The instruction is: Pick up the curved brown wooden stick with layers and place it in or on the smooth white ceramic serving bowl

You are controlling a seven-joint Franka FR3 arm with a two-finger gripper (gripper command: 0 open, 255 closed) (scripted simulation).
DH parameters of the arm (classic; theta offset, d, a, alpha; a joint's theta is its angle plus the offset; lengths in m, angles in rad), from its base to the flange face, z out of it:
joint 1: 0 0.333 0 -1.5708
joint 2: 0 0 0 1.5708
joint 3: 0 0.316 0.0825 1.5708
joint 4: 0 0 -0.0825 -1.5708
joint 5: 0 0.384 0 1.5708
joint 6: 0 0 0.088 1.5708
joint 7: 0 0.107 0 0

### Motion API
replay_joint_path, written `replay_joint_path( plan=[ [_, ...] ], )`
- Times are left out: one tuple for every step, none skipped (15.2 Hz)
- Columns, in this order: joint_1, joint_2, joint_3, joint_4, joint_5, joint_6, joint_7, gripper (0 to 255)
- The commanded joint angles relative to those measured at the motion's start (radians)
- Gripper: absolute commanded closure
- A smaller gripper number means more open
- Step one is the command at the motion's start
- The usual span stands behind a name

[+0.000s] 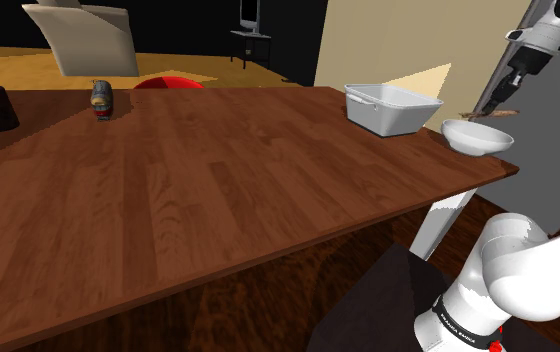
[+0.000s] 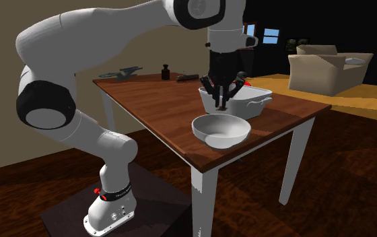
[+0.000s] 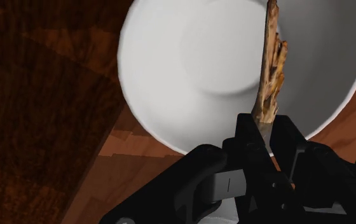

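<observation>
Hand (image 3: 269,137): narrowed onto one end of the stick (image 3: 271,70), pinching it between both fingers; poised directly above the bowl (image 3: 170,83).
Stick: brown, flaky, layered and slightly bowed; lifted off the surface (image 1: 218,190), with its free end reaching across the bowl's hollow toward the rim.
Handling: probably light and stiff, and rough enough not to slip; layers look brittle, so likely to shed flakes under a hard squeeze; thin, so best taken near an end, across the narrow width, as now.
Bowl: smooth, white, empty; close to a corner of the surface.
Surface: reddish-brown wood planks on white legs; white handled tray (image 1: 393,108) just beyond the bowl; small can (image 1: 102,100) well apart from the bowl, toward the far edge.
Room: tan floor and beige armchair (image 2: 328,71) far behind the bowl; black area past the wall's edge.
</observation>
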Motion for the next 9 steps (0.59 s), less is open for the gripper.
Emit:
replay_joint_path(
  plan=[
    [-0.008,-0.015,-0.002,-0.037,-0.009,0.024,0.002,255],
    [-0.013,-0.022,-0.003,-0.055,-0.013,0.035,0.003,255],
    [-0.017,-0.029,-0.004,-0.073,-0.017,0.047,0.005,255],
    [-0.021,-0.036,-0.005,-0.091,-0.021,0.058,0.006,255],
    [-0.025,-0.043,-0.006,-0.108,-0.025,0.069,0.007,255],
    [-0.029,-0.049,-0.008,-0.125,-0.029,0.081,0.009,255],
    [-0.033,-0.056,-0.010,-0.142,-0.033,0.092,0.010,255],
    [-0.037,-0.062,-0.012,-0.159,-0.037,0.103,0.011,255],
    [-0.039,-0.065,-0.013,-0.168,-0.040,0.109,0.011,255]
  ],
)
